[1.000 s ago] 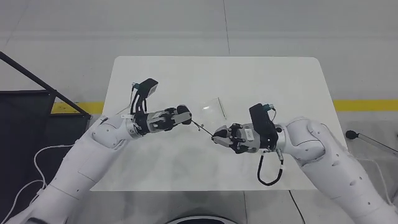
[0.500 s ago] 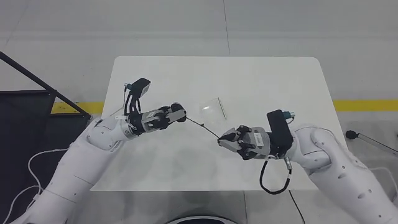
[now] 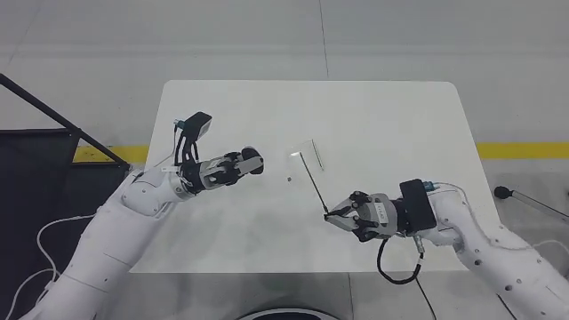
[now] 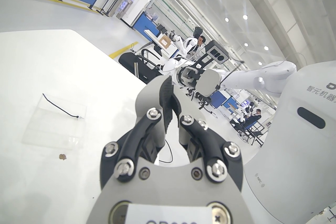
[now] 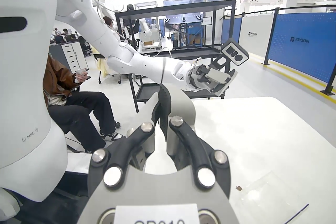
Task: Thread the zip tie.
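We see the zip tie (image 3: pixel 315 184) as a thin black line slanting from over the clear sheet (image 3: pixel 298 150) to the right gripper (image 3: pixel 329 216), whose fingers are pinched closed on its near end. The left gripper (image 3: pixel 253 162) sits well apart from it, fingers pressed together and holding nothing. A second black tie (image 4: pixel 60 110) lies on the sheet, on the white worktop (image 3: pixel 400 116).

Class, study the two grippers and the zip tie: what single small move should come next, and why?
Probably open the left gripper and bring it to the free end of the zip tie. The right gripper pinches just one end, the tie sticks out straight, unlooped, and the left gripper is shut and apart from it.
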